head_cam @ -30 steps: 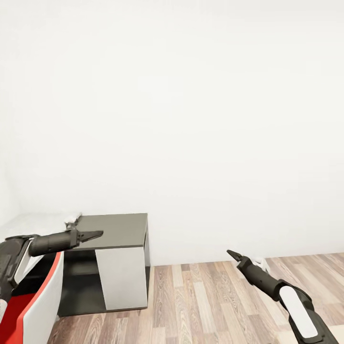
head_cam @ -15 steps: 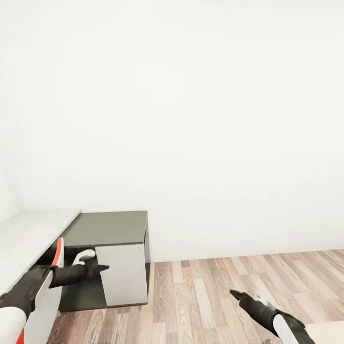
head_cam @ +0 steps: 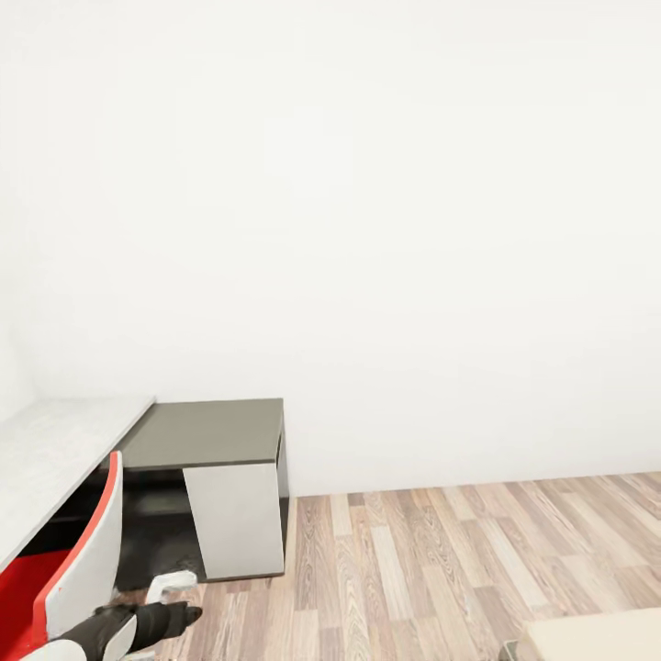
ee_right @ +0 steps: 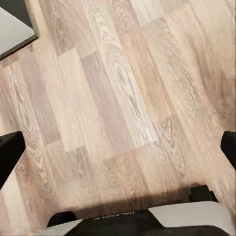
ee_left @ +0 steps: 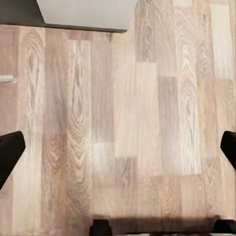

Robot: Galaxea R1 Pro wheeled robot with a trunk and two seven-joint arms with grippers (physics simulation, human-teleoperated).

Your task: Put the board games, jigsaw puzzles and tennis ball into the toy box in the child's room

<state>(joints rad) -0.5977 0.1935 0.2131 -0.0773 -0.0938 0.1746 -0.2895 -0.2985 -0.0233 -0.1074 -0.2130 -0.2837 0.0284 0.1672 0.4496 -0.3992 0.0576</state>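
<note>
We faced a bare white wall; the L-shaped desk with pale mottled and dark grey tops [head_cam: 207, 431] sat at our left, nothing on its visible top. Left gripper [ee_left: 118, 147] and right gripper [ee_right: 118, 147] both hung spread apart, empty, above the wood-plank floor [head_cam: 441, 569]. A red-and-white chair [head_cam: 78, 574] stood beside the desk.

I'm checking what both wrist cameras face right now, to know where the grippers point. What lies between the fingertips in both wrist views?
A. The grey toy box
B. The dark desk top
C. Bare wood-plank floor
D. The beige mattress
C: the left gripper and the right gripper each show fingertips spread to the picture's edges with wood-plank floor between them and nothing held.
</note>
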